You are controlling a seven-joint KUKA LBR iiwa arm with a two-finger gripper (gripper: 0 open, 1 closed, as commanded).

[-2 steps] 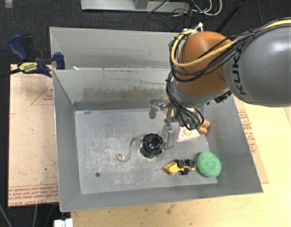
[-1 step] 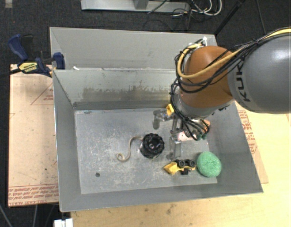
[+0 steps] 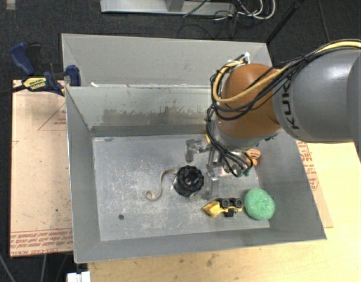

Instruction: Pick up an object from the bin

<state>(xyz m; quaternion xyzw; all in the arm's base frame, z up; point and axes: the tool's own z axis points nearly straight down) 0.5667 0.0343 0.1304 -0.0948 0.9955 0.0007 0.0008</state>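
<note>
Black round object (image 3: 189, 180), ribbed and dark at its centre, lying flat on the floor of the grey bin (image 3: 80, 157) a little below and right of the frame's middle; it is the thing nearest the gripper (image 3: 211, 175), which stands just to its right, low over the floor. Whether the two touch cannot be told, and nothing is seen held. Just left of the black object lies a thin brown cord (image 3: 158, 188), curled in an S. Below and right of the gripper sit a small yellow-and-black toy (image 3: 221, 207) and, touching or just beside it, a green ball (image 3: 259, 204) with a rough surface, near the bin's lower right corner. Something orange and bits of green show just right of the gripper, partly hidden by the cables; the rest of the floor in view is bare, scuffed metal. Progress, as a judgement: the approach appears made, since the tool is down among the things. The grasp and the lift are not yet shown, and every object rests on the floor, so most of the task is left. Whether the gripper is open or closed cannot be told, because the wrist hides its working end. Pose: the arm (image 3: 327, 104) enters from the right of the frame, its grey link running towards the centre and ending in a rounded orange cover (image 3: 248, 101) looped with yellow and black cables (image 3: 268, 84). The wrist points steeply down into the bin.
</note>
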